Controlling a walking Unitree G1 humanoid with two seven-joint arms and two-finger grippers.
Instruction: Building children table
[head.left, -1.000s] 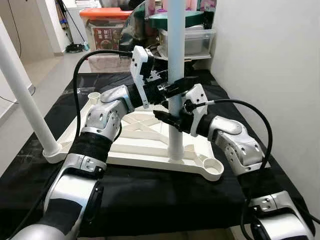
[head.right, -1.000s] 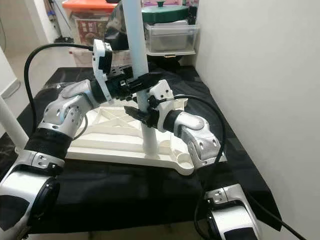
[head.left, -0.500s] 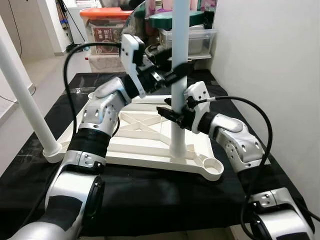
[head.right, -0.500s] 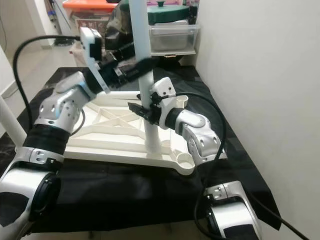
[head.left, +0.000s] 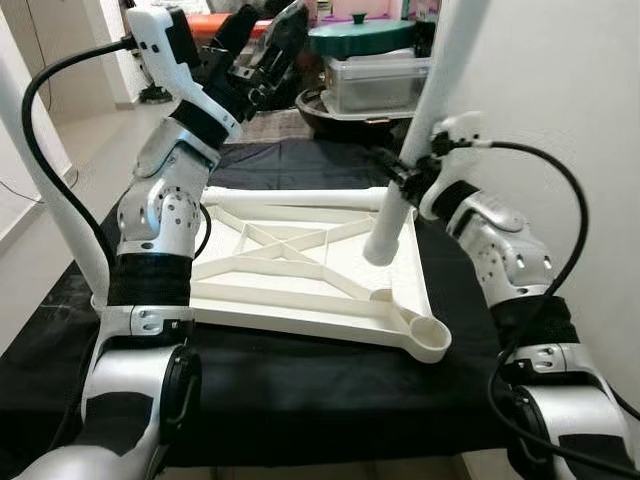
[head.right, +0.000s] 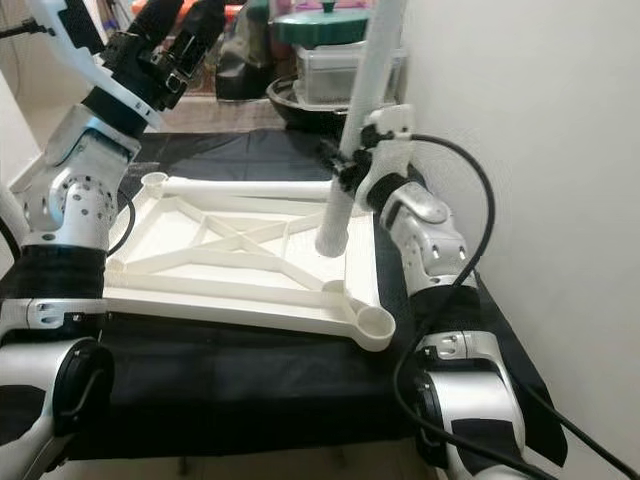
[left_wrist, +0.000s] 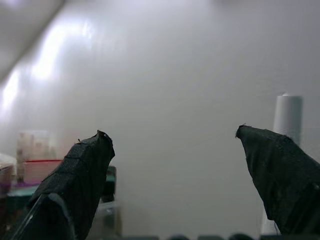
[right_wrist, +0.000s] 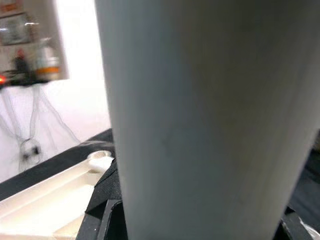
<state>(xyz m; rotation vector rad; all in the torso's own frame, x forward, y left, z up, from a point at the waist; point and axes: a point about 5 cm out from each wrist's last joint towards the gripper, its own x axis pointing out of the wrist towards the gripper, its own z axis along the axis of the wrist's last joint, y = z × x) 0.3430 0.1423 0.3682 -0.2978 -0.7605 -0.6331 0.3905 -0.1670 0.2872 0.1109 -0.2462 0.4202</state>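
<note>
Right gripper (head.left: 405, 183) fingers pinching tilted table leg (head.left: 415, 140), left gripper (head.left: 262, 45) fingers spread

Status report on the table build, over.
Left gripper open, raised. Right gripper shut on tilted white leg, above the frame. Corner socket unfilled.

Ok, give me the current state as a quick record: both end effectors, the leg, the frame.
left end effector: raised, open, holding nothing
right end effector: shut on leg
leg: white tube, tilted, lower end lifted above the frame, out of any socket
frame: white, flat on black cloth
near right socket: empty
second leg: stands at frame's left side
</note>
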